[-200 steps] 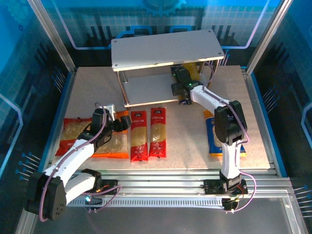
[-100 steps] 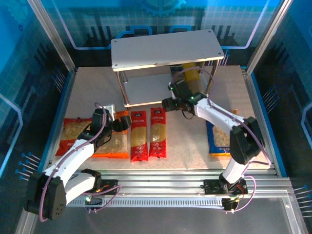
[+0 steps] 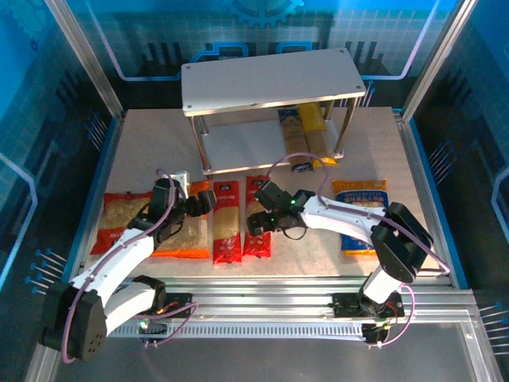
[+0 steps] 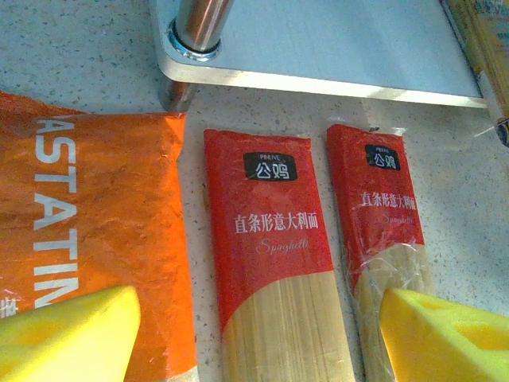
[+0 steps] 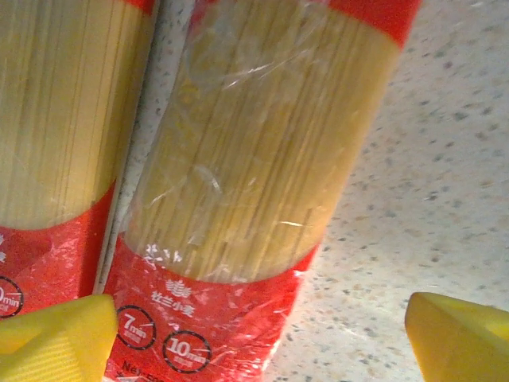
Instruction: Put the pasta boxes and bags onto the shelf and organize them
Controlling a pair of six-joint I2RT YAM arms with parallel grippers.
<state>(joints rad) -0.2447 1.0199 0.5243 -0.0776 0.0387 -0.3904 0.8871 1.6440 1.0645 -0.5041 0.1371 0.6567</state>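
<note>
On the counter (image 3: 143, 151), the shelf (image 3: 270, 79) already holds the yellow pack (image 3: 315, 127) and the dark blue pack (image 3: 293, 135), side by side at the right end of its lower tier, with bare board to their left. The blue bag (image 3: 359, 195) lies near the right arm, and the orange bag (image 3: 189, 237) and red bag (image 3: 119, 219) lie to the left. Between them the left red pack (image 3: 226, 227) and right red pack (image 3: 256, 189) rest nearly touching. We judge the step in hand to be picking up the right red pack. The right gripper (image 3: 256, 223) hovers over its middle with jaws wide and nothing held. In the right wrist view one jaw overlaps the neighbouring pack. To do this well, we would shift slightly away from that neighbour so the jaw drops into the narrow gap. We would then square the jaws across the pack's width, descend to the counter and close gently near the middle, so the strands neither snap nor sag. The left gripper (image 3: 200, 203), also wide and empty, hangs over the orange bag's edge.
</note>
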